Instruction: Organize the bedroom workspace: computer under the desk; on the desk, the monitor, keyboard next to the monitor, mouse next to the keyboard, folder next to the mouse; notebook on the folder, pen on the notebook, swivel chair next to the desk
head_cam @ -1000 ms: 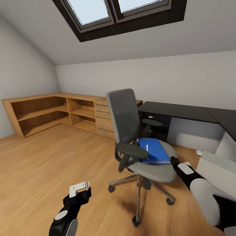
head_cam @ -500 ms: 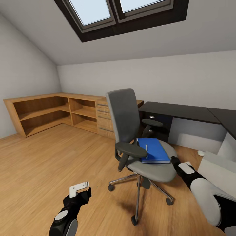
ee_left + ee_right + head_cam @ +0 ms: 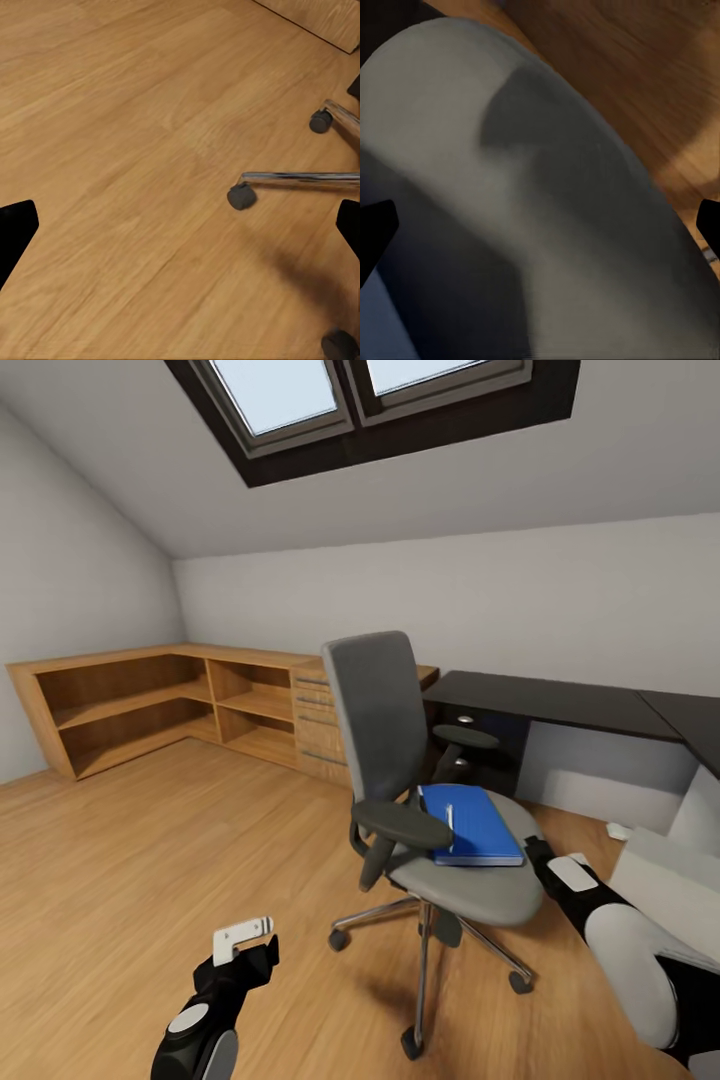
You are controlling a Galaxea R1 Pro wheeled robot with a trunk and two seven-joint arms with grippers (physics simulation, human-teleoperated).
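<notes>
The grey swivel chair (image 3: 385, 710) stands mid-room on the wood floor, and the blue folder (image 3: 472, 826) lies flat on its seat. A thin pale pen (image 3: 449, 817) rests on the folder. My right gripper (image 3: 537, 850) is at the seat's near right edge, beside the folder's corner. In the right wrist view it (image 3: 540, 232) is open, close over the grey seat (image 3: 547, 187). My left gripper (image 3: 243, 938) hangs open low over the floor, left of the chair's chrome base (image 3: 300, 178). The black desk (image 3: 560, 700) runs along the right wall. Monitor, keyboard and notebook are out of view.
A pale grey box, seemingly the computer (image 3: 665, 875), sits on the floor at the right beside my right arm. A small white thing (image 3: 617, 829) lies on the floor near the desk. A low light-wood cabinet (image 3: 150, 700) lines the left corner. Open floor spreads to the left.
The view has shifted slightly. The chair seat and folder have edged a little to the right with my right gripper at the seat's edge. The left arm has not moved.
</notes>
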